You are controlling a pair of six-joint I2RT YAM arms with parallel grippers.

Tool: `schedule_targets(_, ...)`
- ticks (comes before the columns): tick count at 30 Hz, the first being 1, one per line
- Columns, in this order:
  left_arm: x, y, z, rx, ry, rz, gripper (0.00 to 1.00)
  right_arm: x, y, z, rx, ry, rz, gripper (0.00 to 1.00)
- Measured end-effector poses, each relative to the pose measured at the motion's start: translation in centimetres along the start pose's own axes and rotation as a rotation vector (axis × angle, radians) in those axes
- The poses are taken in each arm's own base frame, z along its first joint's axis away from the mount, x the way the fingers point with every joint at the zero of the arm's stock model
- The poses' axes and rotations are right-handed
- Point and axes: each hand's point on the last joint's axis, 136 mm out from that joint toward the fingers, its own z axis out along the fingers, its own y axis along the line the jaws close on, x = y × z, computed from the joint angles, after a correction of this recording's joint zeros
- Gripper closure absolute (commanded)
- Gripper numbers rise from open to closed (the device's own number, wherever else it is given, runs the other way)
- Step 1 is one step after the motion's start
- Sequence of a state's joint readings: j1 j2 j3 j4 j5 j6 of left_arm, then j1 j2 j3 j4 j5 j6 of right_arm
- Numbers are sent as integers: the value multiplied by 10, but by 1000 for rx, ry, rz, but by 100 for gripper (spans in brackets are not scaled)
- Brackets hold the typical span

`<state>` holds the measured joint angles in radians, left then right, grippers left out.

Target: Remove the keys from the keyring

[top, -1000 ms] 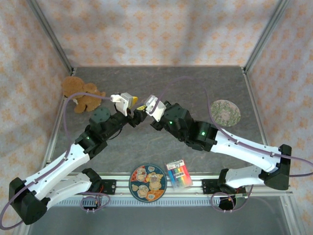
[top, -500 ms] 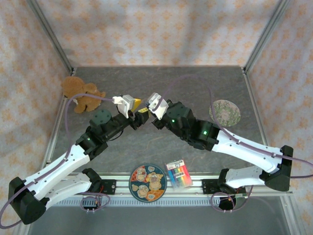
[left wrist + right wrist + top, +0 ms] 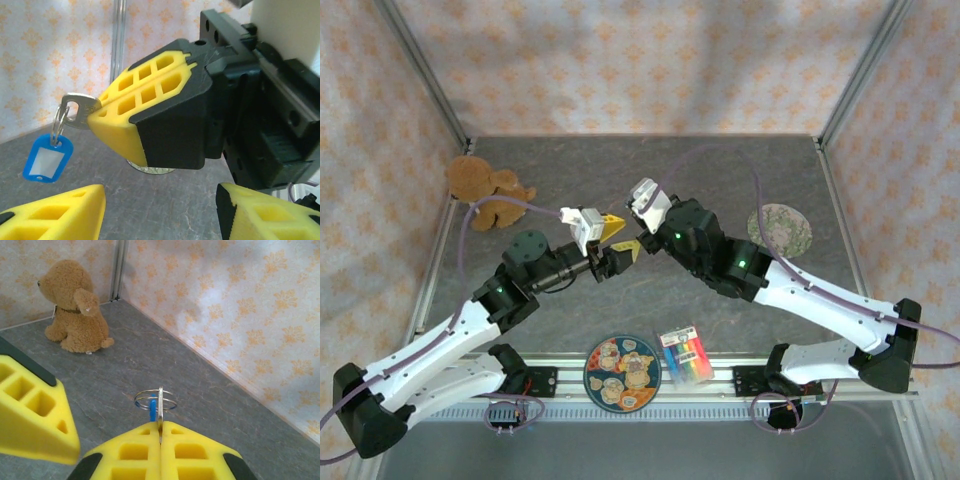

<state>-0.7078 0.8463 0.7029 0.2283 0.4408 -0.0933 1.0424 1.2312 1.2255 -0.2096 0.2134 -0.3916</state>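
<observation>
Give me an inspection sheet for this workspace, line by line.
Surface: grey table, bare in the middle.
Job's things: key held above the table; ring and blue tag hang from it.
Clutter: teddy far left; round mat right; plate and striped card at the near edge.
Claws: right claw shut on the key; left claw open beside it, holding nothing.
Cables: purple cable arcs over the right arm; no snag seen.
Surroundings: patterned walls, metal frame.
</observation>
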Motion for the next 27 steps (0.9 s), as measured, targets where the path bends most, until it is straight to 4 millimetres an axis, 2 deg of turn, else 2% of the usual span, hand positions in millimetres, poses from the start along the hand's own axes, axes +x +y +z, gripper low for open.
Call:
schedule_targets(6, -12, -1, -15, -21, -52, -2, 30, 5, -17, 1, -37, 8, 44, 100)
schedule_targets(9, -16, -2, -20, -23, -71, 7, 28, 3, -23, -8, -71, -12, 61, 100)
schedule_targets(12, -16, -3, -22, -21, -76, 38, 26, 0, -16, -21, -134, -45, 59, 100)
schedule_targets(13, -15, -3, -21, -21, -72, 54, 22, -1, -13, -25, -159, -57, 54, 100)
schedule_targets(16, -10, -5, -18, -15, -52, 101, 1, -1, -4, -33, -217, -75, 33, 100)
schedule_targets(21, 1, -10, -12, 4, -5, 184, 1, 2, 6, -35, -275, -77, 7, 100)
schedule_targets(27, -2, -13, -4, 6, 3, 252, 3, 2, 11, -36, -300, -81, 4, 100)
